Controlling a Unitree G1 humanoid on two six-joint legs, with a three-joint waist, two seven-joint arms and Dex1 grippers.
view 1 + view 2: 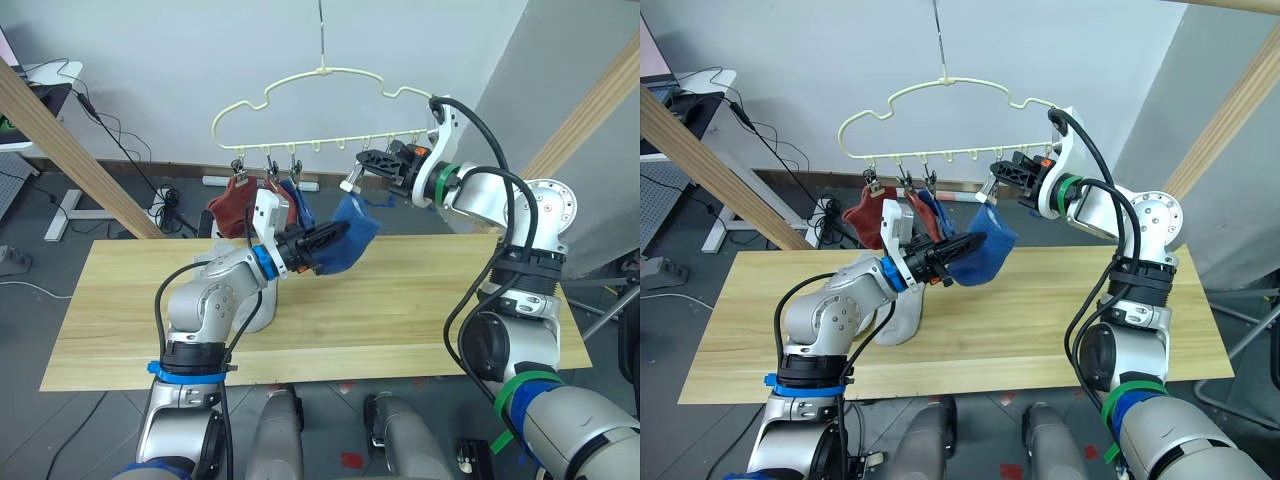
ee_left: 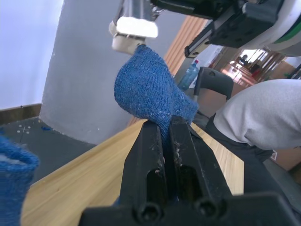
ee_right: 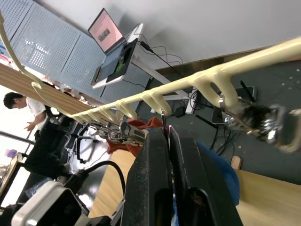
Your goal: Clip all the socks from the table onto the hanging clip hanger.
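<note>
We hold a blue sock (image 1: 355, 238) in the left gripper (image 1: 334, 236), its fingers pinched together on the fabric, lifting it just under the clip hanger (image 1: 320, 110). The right gripper (image 1: 358, 172) is up at the hanger's row of clips, its fingers pressed close on a small metal clip (image 2: 134, 27) that touches the sock's top edge; whether the clip has bitten the fabric yet we cannot tell.

The sock is soft and light. It sags and folds wherever we do not support it, so we judge it best held near the cuff, with a short free edge standing up for the clip. The thin hanger hangs from one hook and will likely swing if pushed.

At the hanger's left end, a red sock (image 1: 232, 205) and another blue one (image 1: 298, 208) already hang, close to our left arm. A grey sock (image 1: 902, 318) lies on the table (image 1: 400, 320) below the hanger. Wooden beams (image 1: 70, 150) stand well apart to either side of the hanger.
</note>
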